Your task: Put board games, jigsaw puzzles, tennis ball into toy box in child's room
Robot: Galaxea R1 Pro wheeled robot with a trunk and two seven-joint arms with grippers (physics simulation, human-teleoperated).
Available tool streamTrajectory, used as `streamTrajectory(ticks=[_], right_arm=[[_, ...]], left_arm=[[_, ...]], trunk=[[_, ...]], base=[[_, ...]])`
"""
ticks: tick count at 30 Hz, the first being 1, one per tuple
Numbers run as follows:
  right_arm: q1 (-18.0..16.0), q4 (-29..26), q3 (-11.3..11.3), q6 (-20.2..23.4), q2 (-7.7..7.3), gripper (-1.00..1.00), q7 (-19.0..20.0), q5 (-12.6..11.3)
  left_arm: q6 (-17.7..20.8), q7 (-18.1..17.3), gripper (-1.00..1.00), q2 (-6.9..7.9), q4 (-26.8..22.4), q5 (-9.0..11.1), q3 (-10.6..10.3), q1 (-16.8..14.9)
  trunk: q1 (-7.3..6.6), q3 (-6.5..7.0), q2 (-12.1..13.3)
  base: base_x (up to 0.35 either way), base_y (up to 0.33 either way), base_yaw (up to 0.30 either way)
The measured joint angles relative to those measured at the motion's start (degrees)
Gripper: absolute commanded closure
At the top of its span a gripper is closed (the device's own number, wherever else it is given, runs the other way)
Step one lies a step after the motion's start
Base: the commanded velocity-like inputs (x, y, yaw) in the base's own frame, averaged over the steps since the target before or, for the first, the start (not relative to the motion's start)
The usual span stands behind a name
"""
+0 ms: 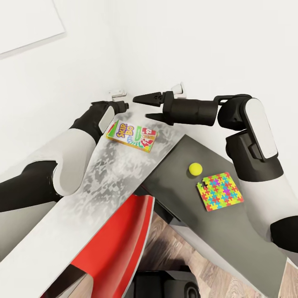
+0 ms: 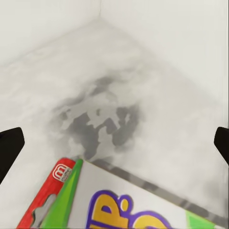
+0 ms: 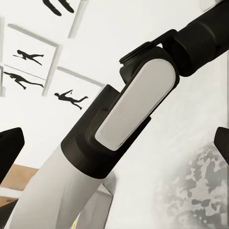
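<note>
Two tools: right tool open – left tool open, empty
Counter: SKIP BO game, tennis ball, jigsaw puzzle

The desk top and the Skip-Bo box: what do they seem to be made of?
Desk top: looks like polished pale stone or laminate, judging by its mottled grey patches and soft sheen. Skip-Bo box: probably printed cardboard, thin and flat with bright, slightly glossy artwork.
</note>
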Motion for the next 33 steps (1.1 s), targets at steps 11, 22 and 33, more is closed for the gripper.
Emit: streamTrajectory(ticks=[11, 22, 33], right_arm=[[0.0, 0.0, 0.04, 0.01, 0.01, -1.0, 0.05, 0.02], [0.0, 0.0, 0.22, 0.0, 0.02, -1.0, 0.1, 0.02], [-0.01, 0.01, 0.2, -0.12, 0.02, -1.0, -0.06, 0.06]], left_arm=[[-1.26, 0.01, -1.0, 0.0, 0.3, 0.0, -0.03, 0.03], [-1.67, 0.01, -1.0, 0.0, 0.4, -0.02, -0.1, 0.01], [-1.64, 0.09, -1.0, 0.01, 0.32, -0.19, -0.24, 0.0]], trunk=[[0.0, -0.84, 0.0], [0.0, -1.71, 0.0], [0.0, -1.86, 0.0]], base=[[0.0, 0.0, -0.13], [0.0, 0.0, -0.098], [0.0, 0.0, -0.007]])
